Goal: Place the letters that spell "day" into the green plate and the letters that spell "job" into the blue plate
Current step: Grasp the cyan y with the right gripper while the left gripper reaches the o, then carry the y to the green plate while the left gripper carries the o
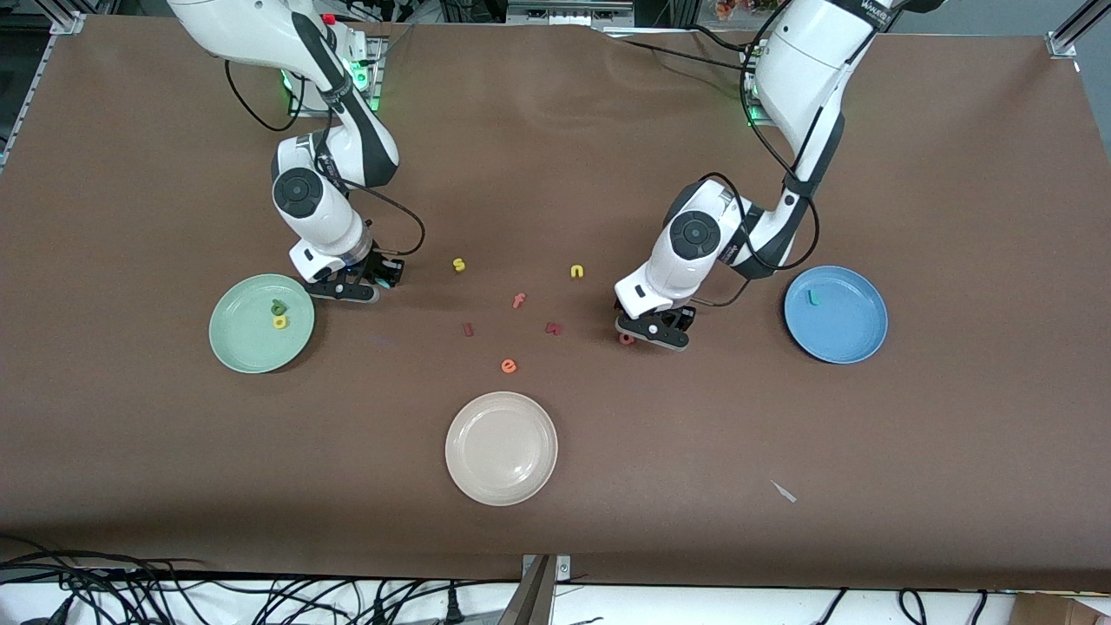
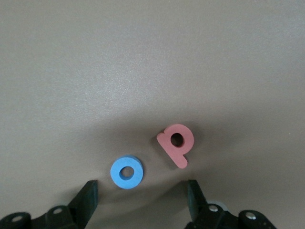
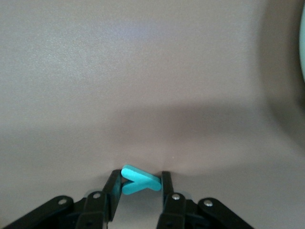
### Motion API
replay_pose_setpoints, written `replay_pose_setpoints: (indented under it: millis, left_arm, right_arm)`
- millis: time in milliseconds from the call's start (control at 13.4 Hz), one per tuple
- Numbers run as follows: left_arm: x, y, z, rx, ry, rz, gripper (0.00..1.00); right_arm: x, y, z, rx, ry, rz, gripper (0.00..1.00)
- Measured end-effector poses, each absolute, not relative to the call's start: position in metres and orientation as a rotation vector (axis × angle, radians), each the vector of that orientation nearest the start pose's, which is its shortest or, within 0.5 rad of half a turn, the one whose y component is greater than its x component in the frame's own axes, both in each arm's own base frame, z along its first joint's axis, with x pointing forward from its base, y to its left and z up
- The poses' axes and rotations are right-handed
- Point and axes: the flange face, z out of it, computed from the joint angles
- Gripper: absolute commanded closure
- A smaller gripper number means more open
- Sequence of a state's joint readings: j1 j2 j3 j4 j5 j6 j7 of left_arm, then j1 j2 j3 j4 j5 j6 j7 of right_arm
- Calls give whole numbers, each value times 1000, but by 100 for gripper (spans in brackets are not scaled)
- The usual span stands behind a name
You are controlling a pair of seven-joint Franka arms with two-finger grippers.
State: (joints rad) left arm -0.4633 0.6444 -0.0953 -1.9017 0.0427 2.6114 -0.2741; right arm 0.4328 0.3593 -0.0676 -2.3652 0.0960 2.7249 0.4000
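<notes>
Low on the table beside the green plate (image 1: 247, 347), my right gripper (image 3: 141, 177) has its fingers pressed on both sides of the teal "y" (image 3: 143, 183). A green "d" (image 1: 279, 306) and a yellow "a" (image 1: 279, 322) lie in that plate. My left gripper (image 2: 141, 191) stands open just above the table. The blue "o" (image 2: 127, 172) and salmon "b" (image 2: 176, 144) lie flat just ahead of its fingertips. In the front view the "b" (image 1: 627, 338) peeks out beside the left gripper (image 1: 649, 328). The blue plate (image 1: 846, 334) holds the teal "j" (image 1: 813, 298).
Between the arms lie a yellow "s" (image 1: 459, 265), a yellow "n" (image 1: 576, 272), a salmon "f" (image 1: 519, 301), two dark red letters (image 1: 468, 329) (image 1: 554, 328) and an orange "e" (image 1: 509, 366). A cream plate (image 1: 501, 469) sits nearer the front camera.
</notes>
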Motion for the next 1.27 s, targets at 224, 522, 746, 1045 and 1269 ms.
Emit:
replay_pose_setpoints:
  millis: [224,522,746,1045,1269]
  left_arm:
    - [543,-335,168,-3163,477,-92,55]
    - [544,-335,169,-3164,477,-97,24]
    - [548,-335,169,-3165,471,-105,23]
    - [551,-333,168,-3164,465,-109,49]
    - [557,-328,170,-3156,475,-123,53]
  right_arm:
    - [476,176,176,-3121,185,5,66]
    - [476,176,176,-3121,185,5,71]
    - [476,176,176,-3121,185,5,74]
    - [479,178,179,-3119,184,0,76]
    - [494,184,193,-3129,182,73,76]
